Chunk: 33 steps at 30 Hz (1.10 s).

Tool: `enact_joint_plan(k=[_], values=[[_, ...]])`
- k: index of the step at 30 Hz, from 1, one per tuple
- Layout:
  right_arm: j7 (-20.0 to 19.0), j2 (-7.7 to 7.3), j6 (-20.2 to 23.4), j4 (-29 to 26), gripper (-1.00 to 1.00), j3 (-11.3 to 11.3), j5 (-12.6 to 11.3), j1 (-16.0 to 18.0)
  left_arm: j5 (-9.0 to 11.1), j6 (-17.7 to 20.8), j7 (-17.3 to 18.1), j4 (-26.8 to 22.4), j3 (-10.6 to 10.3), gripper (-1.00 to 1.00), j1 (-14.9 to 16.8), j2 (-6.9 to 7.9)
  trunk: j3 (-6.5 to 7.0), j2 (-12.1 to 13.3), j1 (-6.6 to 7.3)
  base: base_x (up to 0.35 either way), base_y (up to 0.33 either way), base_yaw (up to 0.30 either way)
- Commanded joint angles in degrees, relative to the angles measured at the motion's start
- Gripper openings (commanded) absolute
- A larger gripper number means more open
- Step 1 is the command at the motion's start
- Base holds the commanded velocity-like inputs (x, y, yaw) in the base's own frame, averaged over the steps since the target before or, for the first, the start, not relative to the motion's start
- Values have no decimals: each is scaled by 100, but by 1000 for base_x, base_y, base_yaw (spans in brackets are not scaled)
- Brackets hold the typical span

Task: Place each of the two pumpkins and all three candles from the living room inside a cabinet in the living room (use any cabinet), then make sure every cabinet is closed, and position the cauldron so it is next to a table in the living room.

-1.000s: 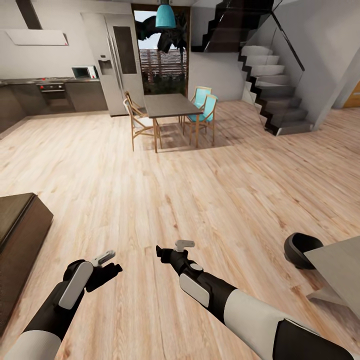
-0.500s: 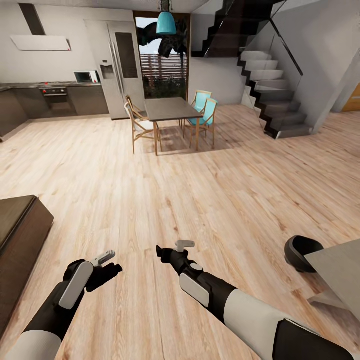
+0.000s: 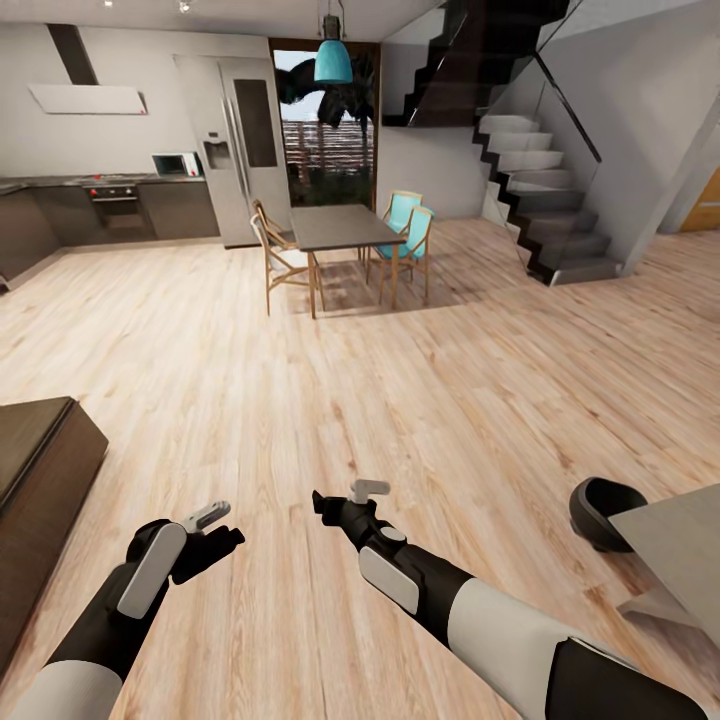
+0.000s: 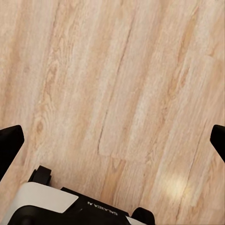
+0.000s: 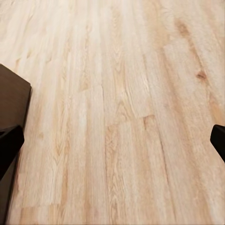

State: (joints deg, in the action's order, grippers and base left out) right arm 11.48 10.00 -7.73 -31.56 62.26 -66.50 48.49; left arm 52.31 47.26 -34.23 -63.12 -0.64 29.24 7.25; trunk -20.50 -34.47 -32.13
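Beside the table [image 3: 672, 545] sits the cauldron [image 3: 603, 511] (no readable writing).

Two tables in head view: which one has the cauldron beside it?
The pale grey table, whose corner shows at right; the cauldron sits against it. The dark dining table has chairs only.

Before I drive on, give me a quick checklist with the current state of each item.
1. Left gripper empty: ok, fingers wide apart over bare floor.
2. Right gripper empty: ok, nothing between its fingers.
3. Cauldron next to table: ok, it sits on the floor at the table's corner.
4. Cabinet closed: cannot tell, just its end shows.
5. Pumpkins and candles stowed: cannot tell.
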Motion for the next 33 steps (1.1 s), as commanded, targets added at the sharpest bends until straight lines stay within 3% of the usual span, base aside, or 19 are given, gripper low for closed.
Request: enact_joint_plan(k=[1,25,33], values=[[30,0,-47,1,100,49,-59,11,60,9,-57,-8,-7,100,3,4,1,-8,-2,0,0,0],[30,0,-148,7,100,49,-47,11,76,21,-57,-16,40,100,3,-13,213,-8,-2,0,0,0],[30,0,-150,8,100,49,-47,11,75,85,-57,-35,46,100,3,-13,141,-328,-178,0,0,0]])
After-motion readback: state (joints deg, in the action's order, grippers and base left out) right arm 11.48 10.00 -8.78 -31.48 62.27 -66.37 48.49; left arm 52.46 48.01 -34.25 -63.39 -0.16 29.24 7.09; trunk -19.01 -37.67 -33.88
